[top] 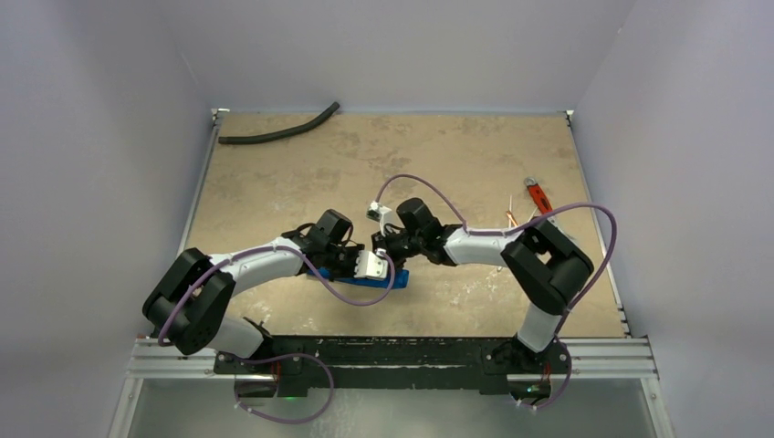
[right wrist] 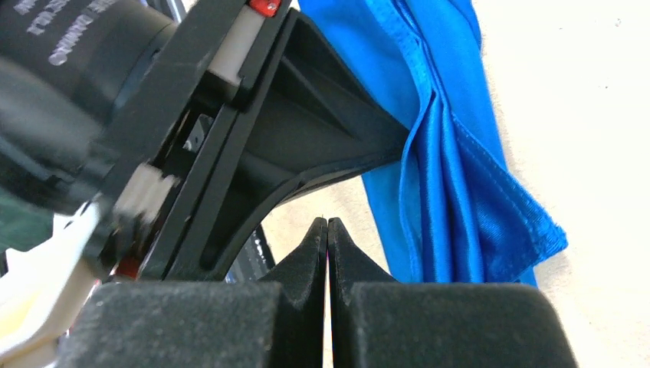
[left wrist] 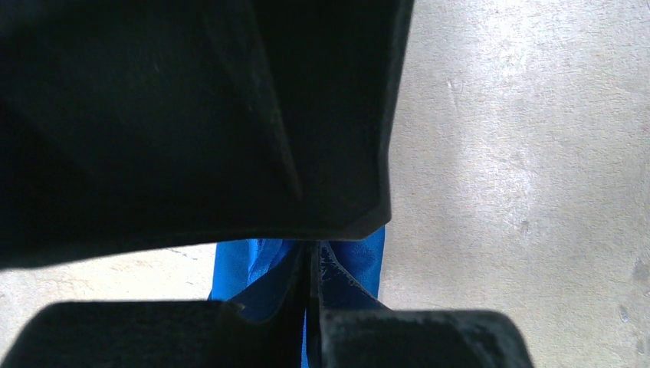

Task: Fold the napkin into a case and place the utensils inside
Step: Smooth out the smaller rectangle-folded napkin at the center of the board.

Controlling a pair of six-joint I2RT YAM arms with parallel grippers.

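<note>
Napkin (top: 379, 279): blue cloth, low centre of the top view, lying on the table (top: 456, 155) just ahead of the two arm bases. Bunched into a narrow strip, several long folds running side by side, hemmed edge showing at the lower right of the right wrist view. Folds loose and uneven; no tidy pocket with an open end to be seen.

Left gripper (left wrist: 310, 264): fingers closed together, blue cloth showing on both sides of the seam where they meet. Reads as a pinch on the napkin's edge.

Right gripper (right wrist: 328, 226): fingers pressed tip to tip, nothing visible between them. It sits just beside the napkin, not touching, and nose to nose with the left gripper, whose black finger fills the upper left of that view.

Utensils (top: 511, 219): thin copper-toned sticks on the table, right of centre in the top view, near the right arm's elbow and well apart from the napkin. Not yet handled. How many, cannot tell; too small.

Also on the table: red-handled wrench (top: 537, 195) beyond the utensils, black hose (top: 278, 135) in the far upper left.

Judgement: early to middle of the folding. Cloth is gathered but the folding wants finishing and squaring. Left to do: shape the pocket, then fetch each utensil and slide it in
</note>
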